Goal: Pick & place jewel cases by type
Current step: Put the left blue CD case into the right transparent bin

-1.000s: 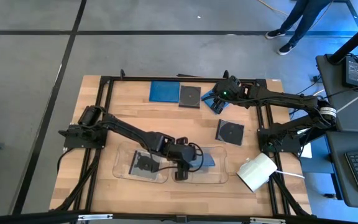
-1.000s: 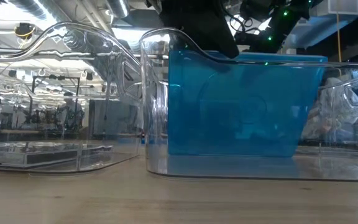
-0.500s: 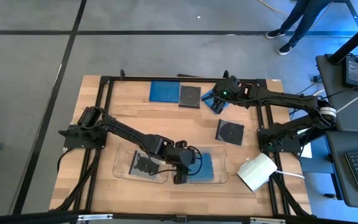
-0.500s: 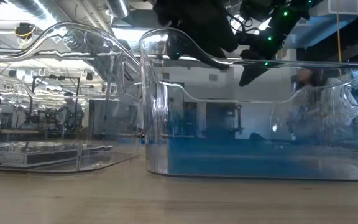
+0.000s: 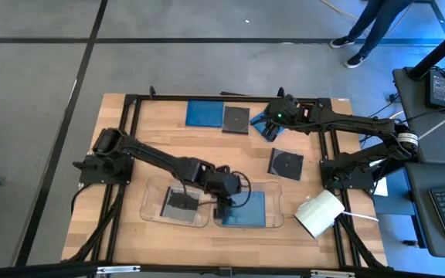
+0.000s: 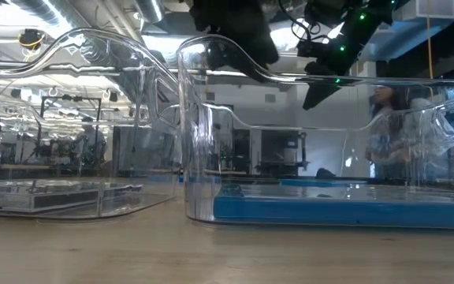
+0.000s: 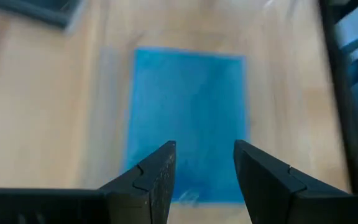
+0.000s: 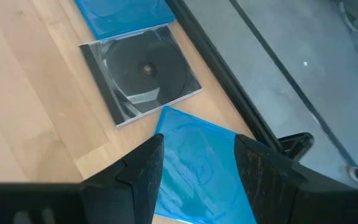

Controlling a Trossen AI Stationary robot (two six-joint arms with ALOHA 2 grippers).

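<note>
At the left of the table I am looking at the clear left tray (image 5: 154, 207), where a dark jewel case (image 5: 181, 201) is lying flat. Just right of it, my left gripper (image 5: 226, 202) is hovering over the clear right tray (image 5: 273, 220) with its fingers parted and empty, and a blue jewel case (image 7: 188, 121) is lying flat on that tray's floor beneath them, so I judge this blue one placed. At the far edge, a blue case (image 5: 205, 113) and a dark case (image 5: 236, 119) are lying side by side, and my right gripper (image 5: 271, 127) is poised over another blue case (image 8: 197, 165), fingers spread, holding nothing. One more dark case (image 5: 285, 164) is lying nearer, mid-right. Next, I think, my right gripper needs to be lowering and closing on that blue case's edges.
</note>
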